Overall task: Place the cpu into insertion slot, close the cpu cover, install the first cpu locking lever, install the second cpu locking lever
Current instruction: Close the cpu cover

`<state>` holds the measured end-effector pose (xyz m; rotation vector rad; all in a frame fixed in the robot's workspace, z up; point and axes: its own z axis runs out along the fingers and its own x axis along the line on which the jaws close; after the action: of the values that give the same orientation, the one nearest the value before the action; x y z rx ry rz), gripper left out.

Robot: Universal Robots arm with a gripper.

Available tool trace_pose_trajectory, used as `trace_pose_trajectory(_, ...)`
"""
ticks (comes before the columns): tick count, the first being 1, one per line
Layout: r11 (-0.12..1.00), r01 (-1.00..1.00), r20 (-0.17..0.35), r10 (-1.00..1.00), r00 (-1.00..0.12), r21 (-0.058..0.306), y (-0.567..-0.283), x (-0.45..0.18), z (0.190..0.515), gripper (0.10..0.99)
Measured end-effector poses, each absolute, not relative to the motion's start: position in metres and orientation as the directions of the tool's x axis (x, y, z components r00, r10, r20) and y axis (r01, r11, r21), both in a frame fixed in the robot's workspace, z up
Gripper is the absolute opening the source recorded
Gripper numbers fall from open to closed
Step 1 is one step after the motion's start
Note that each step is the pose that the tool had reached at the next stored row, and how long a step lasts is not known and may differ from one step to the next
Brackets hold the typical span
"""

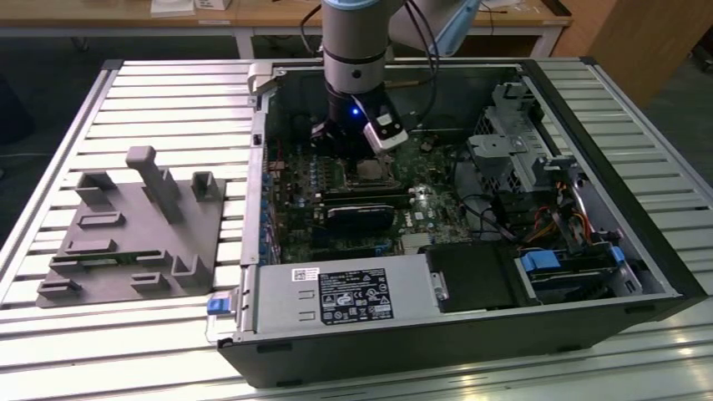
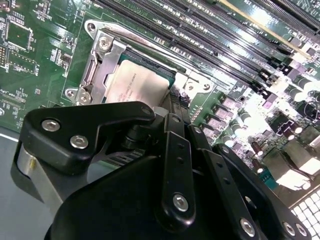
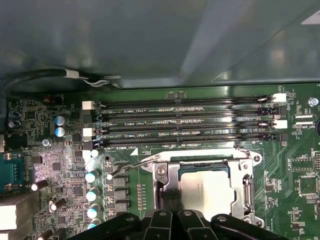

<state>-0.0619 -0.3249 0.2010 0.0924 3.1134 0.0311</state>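
Gripper (image 3: 170, 198) — jaws pressed together — at the cpu cover (image 3: 170, 177) edge, cpu (image 3: 205, 190) seated inside.

You find the cpu (image 2: 136, 86) (image 3: 204, 188), a flat square chip with a dull silver-grey top, seated level in the insertion slot (image 1: 372, 172) just above the centre of the exterior view. The cpu cover (image 2: 106, 56) (image 3: 168, 176), a thin silver frame, lies flat around it. One wire locking lever (image 3: 124, 168) juts past the slot's corner. You cannot tell whether it is latched.
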Motion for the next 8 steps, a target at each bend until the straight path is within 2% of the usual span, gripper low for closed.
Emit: trace_pose_trajectory(8,0.998,0.059,-0.026,0.060,-0.998,0.021,-0.3249,-0.0619,0.2111,0.106)
